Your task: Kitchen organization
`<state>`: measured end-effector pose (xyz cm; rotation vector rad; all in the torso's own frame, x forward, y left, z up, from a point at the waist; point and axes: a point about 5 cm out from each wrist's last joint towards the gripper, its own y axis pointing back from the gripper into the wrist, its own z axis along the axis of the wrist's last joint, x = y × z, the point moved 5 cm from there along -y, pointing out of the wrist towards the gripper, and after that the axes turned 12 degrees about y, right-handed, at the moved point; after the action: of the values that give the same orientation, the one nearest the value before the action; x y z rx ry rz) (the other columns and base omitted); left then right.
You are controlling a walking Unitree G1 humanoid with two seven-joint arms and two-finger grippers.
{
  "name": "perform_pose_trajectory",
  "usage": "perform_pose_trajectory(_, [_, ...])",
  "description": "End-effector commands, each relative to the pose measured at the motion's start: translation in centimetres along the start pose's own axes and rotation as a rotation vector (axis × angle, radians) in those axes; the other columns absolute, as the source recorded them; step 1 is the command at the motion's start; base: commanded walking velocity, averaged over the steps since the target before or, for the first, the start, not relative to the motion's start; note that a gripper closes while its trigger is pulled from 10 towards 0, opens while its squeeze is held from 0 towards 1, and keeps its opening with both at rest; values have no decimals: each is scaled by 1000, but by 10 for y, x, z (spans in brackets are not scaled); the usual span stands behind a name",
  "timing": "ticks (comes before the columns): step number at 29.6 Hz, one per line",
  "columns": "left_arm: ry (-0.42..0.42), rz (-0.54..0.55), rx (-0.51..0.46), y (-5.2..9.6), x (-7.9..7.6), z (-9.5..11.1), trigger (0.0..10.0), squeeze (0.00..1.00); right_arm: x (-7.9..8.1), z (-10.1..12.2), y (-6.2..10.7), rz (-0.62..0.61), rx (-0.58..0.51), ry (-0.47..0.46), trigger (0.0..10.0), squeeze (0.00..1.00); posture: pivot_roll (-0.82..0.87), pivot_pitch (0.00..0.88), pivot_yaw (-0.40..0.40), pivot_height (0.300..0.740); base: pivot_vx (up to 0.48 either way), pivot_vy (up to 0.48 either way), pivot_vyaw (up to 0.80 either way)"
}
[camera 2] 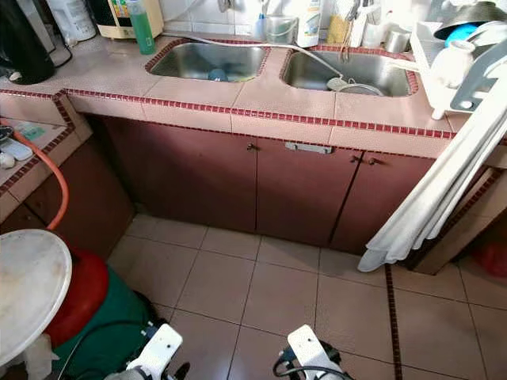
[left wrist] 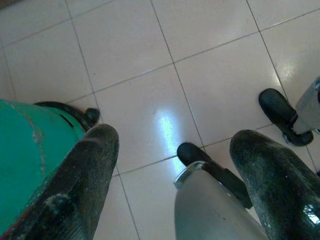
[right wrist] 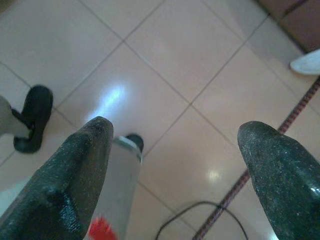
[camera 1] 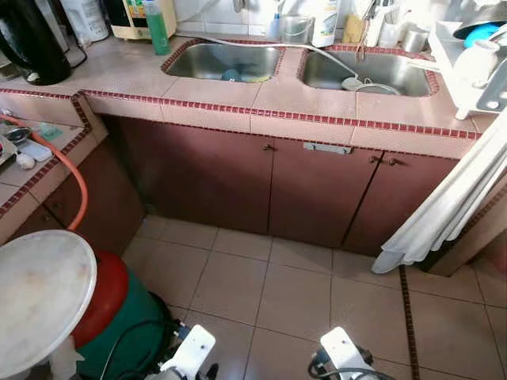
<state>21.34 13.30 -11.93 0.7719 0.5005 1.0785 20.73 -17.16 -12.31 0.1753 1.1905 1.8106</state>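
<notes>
A tiled counter (camera 1: 127,75) holds two steel sinks. In the left sink (camera 1: 202,59) lie a blue item and a yellowish one; the right sink (camera 1: 325,71) holds a plate (camera 1: 372,87). A green bottle (camera 1: 157,25) and a black kettle (camera 1: 30,43) stand at the back left. A white dish rack (camera 1: 475,71) with crockery sits at the right end. Both arms hang low over the floor, away from the counter. My left gripper (left wrist: 175,137) is open above the tiles, beside a green container (left wrist: 30,150). My right gripper (right wrist: 177,127) is open too, with nothing between its fingers.
Brown cabinet doors (camera 1: 317,190) close off the space under the sinks. A white cloth (camera 1: 444,206) hangs down at the right. At the left stand a green and red container (camera 1: 119,313) under a round white top (camera 1: 40,293), an orange hose (camera 1: 59,170) and a lower counter (camera 1: 55,154).
</notes>
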Motion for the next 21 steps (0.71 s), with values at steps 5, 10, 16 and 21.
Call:
perform_pose_trajectory(5, [4,20,17,3,4,-8,10000,0,8,-15,4,8,41,-34,10000,0,-158,72,37,740,0,0,0])
perform_pose_trajectory(10, [11,22,10,1,3,-5,10000,0,13,-17,5,9,46,-56,10000,0,-153,72,35,740,0,-250,0])
perform_pose_trajectory(16, [15,36,14,0,4,-3,10000,0,17,-17,5,11,46,-63,10000,0,-151,65,33,740,0,-54,0])
perform_pose_trajectory(21, [15,37,14,1,5,-4,10000,0,19,-15,5,9,41,-63,10000,0,-155,62,32,740,0,0,0])
